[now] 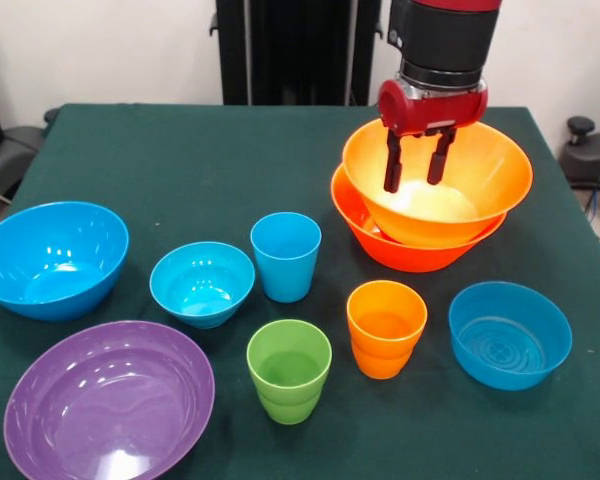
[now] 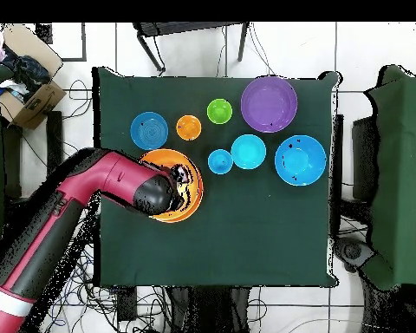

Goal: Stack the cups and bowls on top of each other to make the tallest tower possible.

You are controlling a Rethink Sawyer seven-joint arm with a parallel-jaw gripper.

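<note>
Two large bowls are nested at the back right, the upper one [image 1: 450, 195] tilted inside the lower one [image 1: 400, 250]; overhead they show as one [image 2: 189, 204], partly under the arm. My gripper [image 1: 414, 165] is open and empty, its fingers hanging inside the upper bowl near its far rim. The blue cup [image 1: 286, 256], green cup [image 1: 289, 370] and orange cup [image 1: 385, 328] stand upright and apart. A large blue bowl [image 1: 52, 258], a wide purple bowl [image 1: 108, 400] and two smaller blue bowls [image 1: 201, 283] [image 1: 509, 334] sit singly. The red bowl is the lower one of the nested pair, under the orange bowl.
The dark green table [image 1: 180, 160] carries everything in two loose rows in front of the nested pair. Overhead, a cardboard box [image 2: 29, 95] stands off the table's corner, and cables lie on the floor around the base.
</note>
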